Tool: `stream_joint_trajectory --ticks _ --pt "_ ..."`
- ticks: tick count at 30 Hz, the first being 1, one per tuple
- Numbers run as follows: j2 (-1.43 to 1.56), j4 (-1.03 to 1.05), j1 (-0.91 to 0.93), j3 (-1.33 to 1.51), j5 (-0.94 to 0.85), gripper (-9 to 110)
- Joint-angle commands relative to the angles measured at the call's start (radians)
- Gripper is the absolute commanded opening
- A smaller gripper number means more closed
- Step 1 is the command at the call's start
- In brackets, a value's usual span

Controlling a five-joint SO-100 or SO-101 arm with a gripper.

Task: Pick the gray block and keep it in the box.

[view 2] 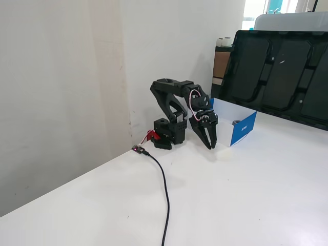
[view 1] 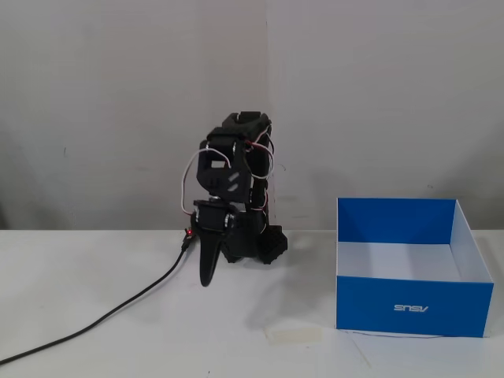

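The box (view 1: 378,303) is blue outside and white inside, and it stands on the table to the right of the arm's base. In a fixed view a small gray block (view 2: 236,123) shows just over the rim of the box (view 2: 244,131), lying inside it. The other fixed view does not show the block. My gripper (view 1: 206,280) hangs tip-down just above the table, left of the base and well clear of the box. In a fixed view the gripper (view 2: 211,146) has its fingers together with nothing between them.
A black cable (view 1: 118,309) runs from the base across the table to the front left, and the same cable (view 2: 165,189) shows in the other view. A pale strip of tape (view 1: 294,335) lies on the table. A large black panel (view 2: 279,77) leans behind the box.
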Motion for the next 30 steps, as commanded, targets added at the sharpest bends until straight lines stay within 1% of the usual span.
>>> stream_joint_trajectory --ticks 1,5,10,15,19,30 --pt "0.104 -0.069 0.003 0.087 0.015 0" --pt "0.232 -0.146 -0.008 0.238 0.018 0" --pt "0.422 -0.132 -0.02 0.37 0.02 0" --pt "0.666 -0.034 -0.035 0.485 0.02 0" --pt "0.966 0.138 -0.048 0.571 0.02 0" --pt "0.959 0.156 -0.018 0.568 0.021 0"
